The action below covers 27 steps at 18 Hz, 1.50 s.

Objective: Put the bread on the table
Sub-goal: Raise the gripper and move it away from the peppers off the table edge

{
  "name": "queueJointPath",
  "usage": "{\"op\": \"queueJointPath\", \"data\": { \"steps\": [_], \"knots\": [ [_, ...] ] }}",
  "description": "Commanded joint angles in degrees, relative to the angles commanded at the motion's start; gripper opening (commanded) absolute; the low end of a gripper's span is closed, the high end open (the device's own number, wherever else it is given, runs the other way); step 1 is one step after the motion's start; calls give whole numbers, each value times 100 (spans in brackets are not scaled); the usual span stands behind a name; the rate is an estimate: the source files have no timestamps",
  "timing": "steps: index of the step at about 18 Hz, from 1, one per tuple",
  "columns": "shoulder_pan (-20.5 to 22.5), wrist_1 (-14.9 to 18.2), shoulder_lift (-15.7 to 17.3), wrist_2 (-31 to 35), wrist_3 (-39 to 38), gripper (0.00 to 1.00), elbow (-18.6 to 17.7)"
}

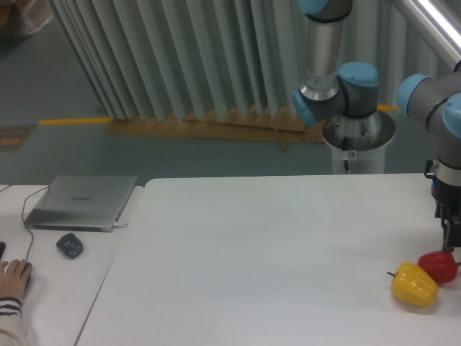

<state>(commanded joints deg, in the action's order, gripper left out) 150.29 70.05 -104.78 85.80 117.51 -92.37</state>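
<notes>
1. I see the table (274, 245), a plain white top filling most of the view; its left edge runs beside a narrower white desk (65, 288).
2. The UR5e arm (338, 86) rises behind the table's far edge, its blue-capped joints bending over toward the right edge.
3. The arm's wrist comes down at the right edge of the table, and the gripper (451, 234) is cut off by the border of my view. I cannot tell whether its fingers are spread or closed, or whether they hold anything.
4. A closed silver laptop (81, 203) lies at the far end of the desk, near the table's far left corner.
5. A yellow pepper (414, 284) lies on the table near the right edge, toward the near side.
6. A red pepper (438, 266) lies touching the yellow one on its far right side, just below the gripper.
7. A person's hand (14, 277) rests on the desk at its left edge, in a striped cuff.
8. A dark mouse (70, 246) sits on the desk between the laptop and the hand.
9. The bread is not visible to me anywhere; I cannot say where it is.
</notes>
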Motion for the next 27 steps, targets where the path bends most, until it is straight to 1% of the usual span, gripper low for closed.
{"op": "queueJointPath", "data": {
  "steps": [1,2,18,19,21,24,27],
  "knots": [
    [0,-9,1,-2,0,100,-18],
    [-9,-96,-25,42,-9,100,-36],
    [132,-97,28,24,52,100,61],
    [167,-97,28,16,148,100,61],
    [272,-114,45,33,578,100,87],
    [570,-132,37,24,1089,100,149],
    [720,-132,19,42,1667,100,280]
  ]
}}
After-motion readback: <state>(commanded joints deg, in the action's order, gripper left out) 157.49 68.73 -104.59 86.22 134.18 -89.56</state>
